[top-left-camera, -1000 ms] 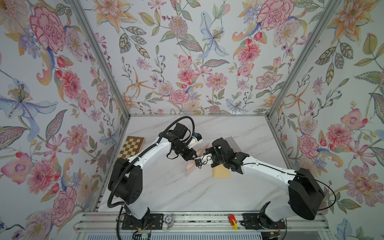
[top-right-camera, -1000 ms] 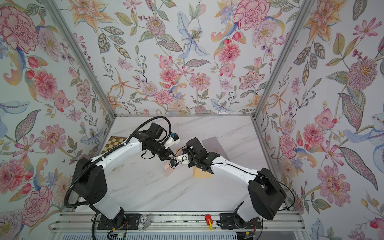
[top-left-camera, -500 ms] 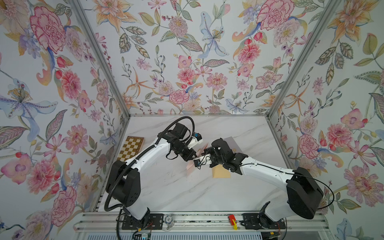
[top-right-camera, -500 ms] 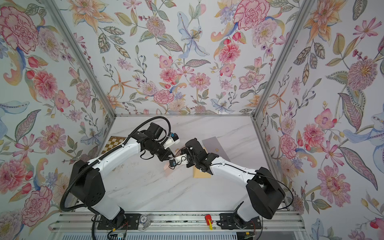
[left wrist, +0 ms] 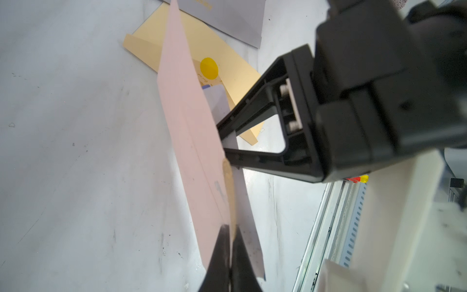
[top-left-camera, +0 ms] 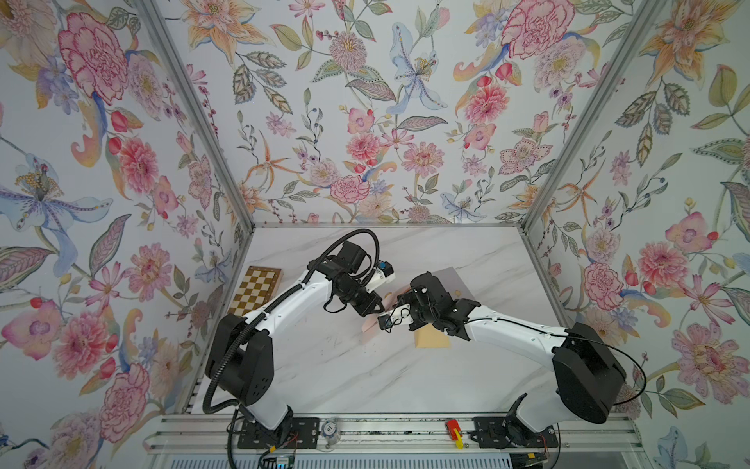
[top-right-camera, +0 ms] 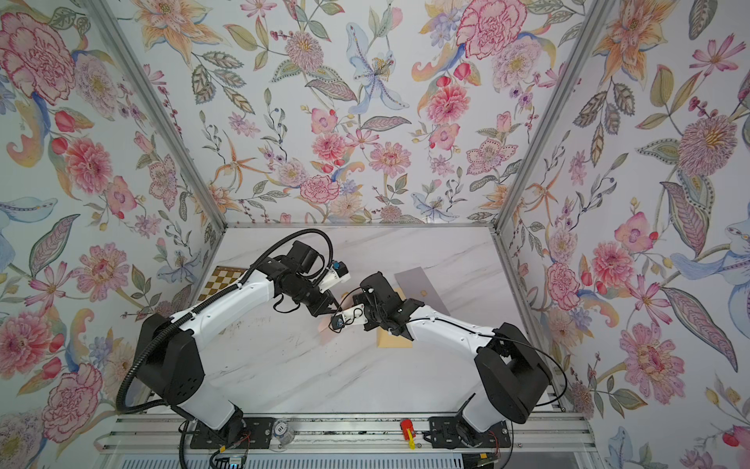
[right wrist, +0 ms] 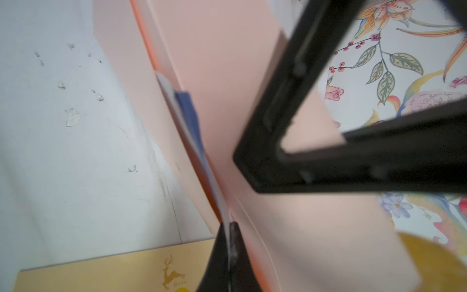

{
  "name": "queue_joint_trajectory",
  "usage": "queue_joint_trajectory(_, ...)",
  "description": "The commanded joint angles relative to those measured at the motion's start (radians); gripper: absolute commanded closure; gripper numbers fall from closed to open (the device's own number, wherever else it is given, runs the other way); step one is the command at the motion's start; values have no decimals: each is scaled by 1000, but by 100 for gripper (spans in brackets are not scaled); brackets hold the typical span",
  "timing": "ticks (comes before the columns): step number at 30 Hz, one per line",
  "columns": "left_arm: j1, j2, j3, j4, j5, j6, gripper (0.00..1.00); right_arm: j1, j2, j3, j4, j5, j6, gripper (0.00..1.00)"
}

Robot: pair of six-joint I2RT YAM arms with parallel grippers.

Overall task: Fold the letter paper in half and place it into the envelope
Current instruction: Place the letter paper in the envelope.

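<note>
A white marbled tabletop [top-left-camera: 365,373] sits inside floral-papered walls [top-left-camera: 365,122]. Near its middle, the left gripper [left wrist: 229,231] pinches the edge of a pink paper envelope [left wrist: 187,113], which stands tilted on edge. The right gripper [right wrist: 228,227] is clamped on a white letter paper with a blue patch [right wrist: 185,111], which runs between the envelope's pink layers. A flat yellow envelope [top-left-camera: 432,339] lies toward the right edge, with a grey envelope [top-left-camera: 458,280] beyond it. A wooden chessboard [top-left-camera: 255,288] lies at the left edge.
</note>
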Motion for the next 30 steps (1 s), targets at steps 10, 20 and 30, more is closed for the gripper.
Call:
queue_joint_trajectory(10,-11,-30,-25,-4,5,0,100,-1,17,45,-79,14,44,100)
queue_joint_trajectory(20,-17,-44,-33,-3,14,-1,100,2,2,20,8,-93,106,100)
queue_joint_trajectory(30,-23,-56,-42,-4,12,-3,100,3,46,24,45,-81,141,100)
